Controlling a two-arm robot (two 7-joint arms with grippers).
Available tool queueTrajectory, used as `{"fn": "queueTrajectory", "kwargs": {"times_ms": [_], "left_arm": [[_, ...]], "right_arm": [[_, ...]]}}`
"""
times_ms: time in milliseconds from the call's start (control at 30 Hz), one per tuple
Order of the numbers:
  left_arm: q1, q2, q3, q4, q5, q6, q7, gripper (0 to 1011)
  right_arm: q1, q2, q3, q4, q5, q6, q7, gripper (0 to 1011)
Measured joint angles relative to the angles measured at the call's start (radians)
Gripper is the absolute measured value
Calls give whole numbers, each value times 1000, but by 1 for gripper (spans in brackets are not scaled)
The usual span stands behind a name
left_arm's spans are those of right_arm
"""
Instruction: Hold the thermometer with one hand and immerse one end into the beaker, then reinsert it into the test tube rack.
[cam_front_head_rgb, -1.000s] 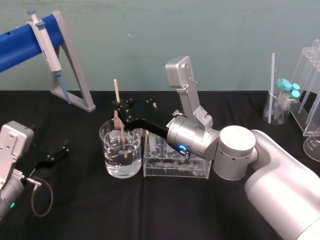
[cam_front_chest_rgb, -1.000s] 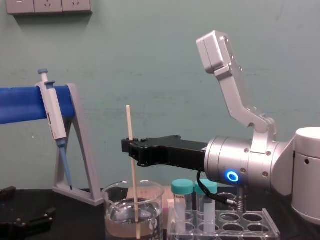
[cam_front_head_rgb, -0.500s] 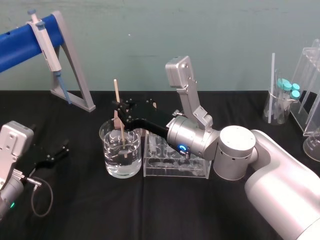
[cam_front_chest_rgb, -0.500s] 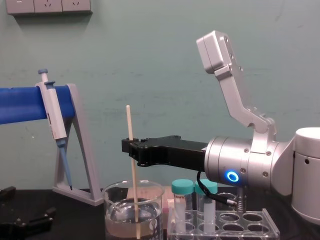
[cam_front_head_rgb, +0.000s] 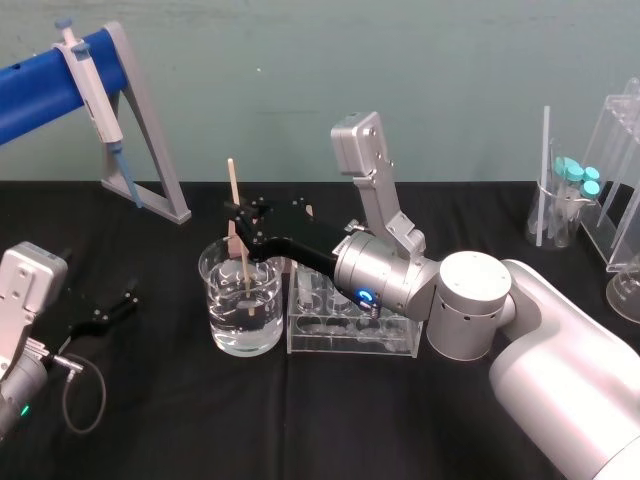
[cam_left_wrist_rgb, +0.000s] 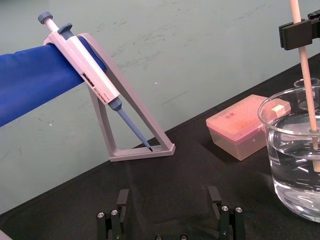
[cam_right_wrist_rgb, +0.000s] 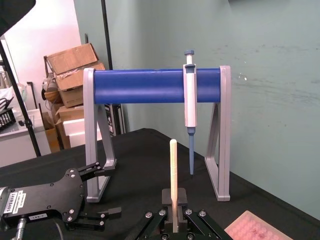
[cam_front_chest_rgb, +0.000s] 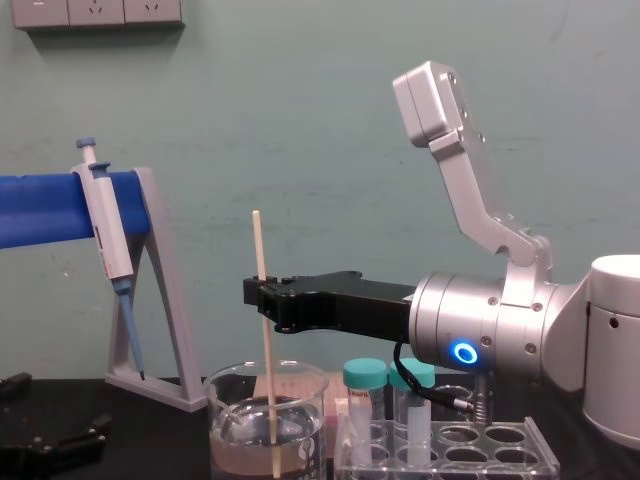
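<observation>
The thermometer (cam_front_head_rgb: 237, 235), a thin cream rod, stands nearly upright with its lower end in the water of the large glass beaker (cam_front_head_rgb: 241, 298). My right gripper (cam_front_head_rgb: 238, 217) is shut on the thermometer (cam_front_chest_rgb: 264, 330) above the beaker (cam_front_chest_rgb: 268, 420) rim. The rod (cam_right_wrist_rgb: 173, 182) rises between the black fingers in the right wrist view. The clear test tube rack (cam_front_head_rgb: 350, 322) stands just right of the beaker, with capped tubes (cam_front_chest_rgb: 365, 400) in it. My left gripper (cam_left_wrist_rgb: 170, 217) rests open low at the left, away from the beaker (cam_left_wrist_rgb: 295, 165).
A grey A-frame stand with a blue bar (cam_front_head_rgb: 60, 80) holds a pipette (cam_front_head_rgb: 95, 95) at the back left. A pink box (cam_left_wrist_rgb: 242, 125) sits behind the beaker. More glassware and tubes (cam_front_head_rgb: 570, 200) stand at the far right.
</observation>
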Motion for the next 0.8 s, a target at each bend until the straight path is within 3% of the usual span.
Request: {"fn": "queueTrajectory", "kwargs": {"times_ms": [800], "left_arm": [[0, 0, 0, 0, 0, 0, 0, 1004]], "right_arm": [[0, 0, 0, 0, 0, 0, 0, 53]]}}
